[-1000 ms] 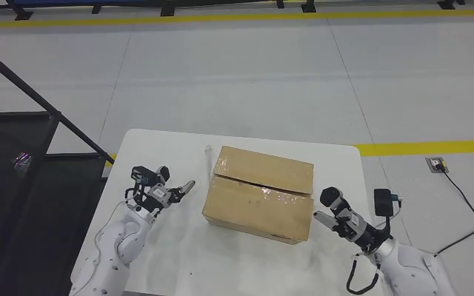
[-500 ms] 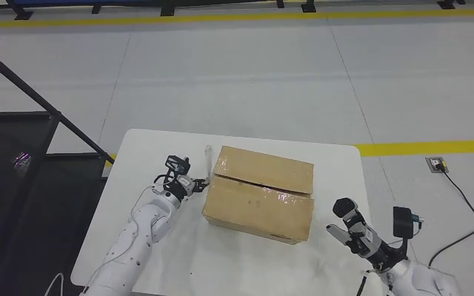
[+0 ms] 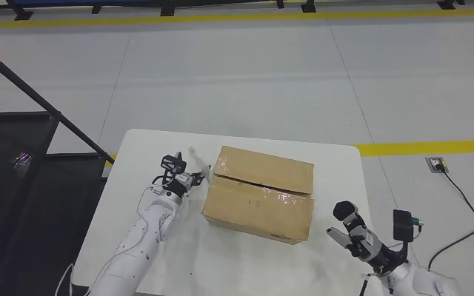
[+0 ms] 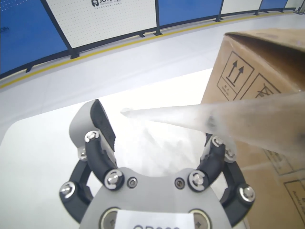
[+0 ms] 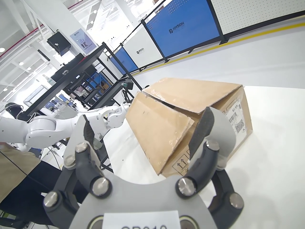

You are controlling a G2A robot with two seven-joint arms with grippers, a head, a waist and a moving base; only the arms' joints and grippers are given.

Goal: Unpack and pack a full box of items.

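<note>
White tabletop (image 3: pixel 148 152) carries everything. Nearest the robot, over the table's near right part, is the right gripper (image 3: pixel 338 224). Its two dark-padded fingers (image 5: pixel 205 129) stand wide apart with nothing between them. It faces one short end of the cardboard box (image 3: pixel 259 196), near that end but clear of it, with bare table between.

The box lies in the middle of the table, a little askew to the table's edges. Both long top flaps are folded down. Seen from the right wrist, the seam between them gapes slightly at the end facing that gripper, and a white label sits on the wall turned toward it.

At the box's other short end, by its far corner, is the left gripper (image 3: pixel 194 179), just beside the cardboard wall. Its fingers are spread wide too. One black pad (image 4: pixel 103 125) shows plainly, while the other finger is partly covered by a translucent tape strip (image 4: pixel 190 117). The strip runs from the box side across that finger and tapers to a free tip in the gap, close to the plain pad. Whether it sticks to the finger I cannot tell. From above, the strip stands up pale beside the box corner, just past the gripper.

Beyond the table lie pale floor, yellow floor lines (image 3: pixel 244 16), and blue and white panels (image 4: pixel 100 8) on black feet.
</note>
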